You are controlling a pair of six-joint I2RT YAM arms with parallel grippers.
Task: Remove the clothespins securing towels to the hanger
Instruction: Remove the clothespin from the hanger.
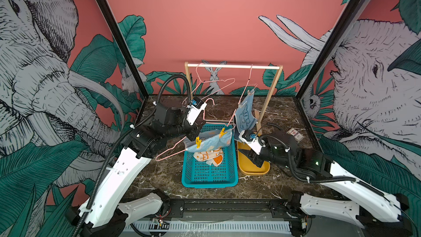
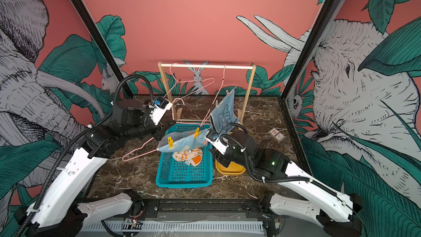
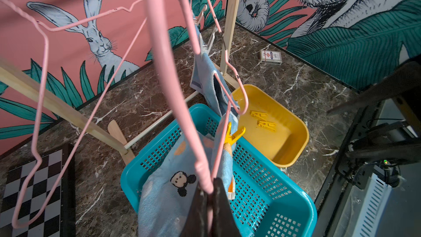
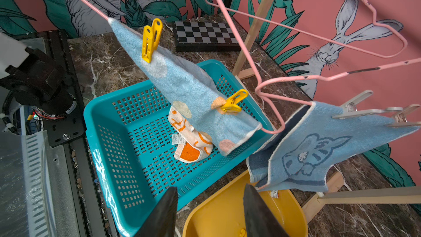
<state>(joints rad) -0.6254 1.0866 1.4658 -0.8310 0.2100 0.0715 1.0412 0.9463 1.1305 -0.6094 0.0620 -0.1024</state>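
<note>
My left gripper [image 3: 210,192] is shut on the wire of a pink hanger [image 1: 169,150] and holds it tilted over the teal basket [image 1: 209,178]. A light blue spotted towel [image 4: 182,83] hangs from that hanger, fixed by two yellow clothespins [image 4: 151,39] [image 4: 232,104]. A second blue towel [image 4: 314,151] hangs on another hanger on the rack, held by pale clothespins [image 4: 364,110]. A white and orange towel [image 4: 191,142] lies in the basket. My right gripper [image 4: 210,186] is open and empty above the yellow tray [image 4: 218,213], where two yellow clothespins [image 3: 258,115] lie.
The wooden rack [image 1: 232,66] stands behind the basket with a bare pink hanger [image 1: 214,83] on its bar. A chessboard [image 4: 205,34] lies at the back left. A card box [image 1: 295,134] lies at the back right.
</note>
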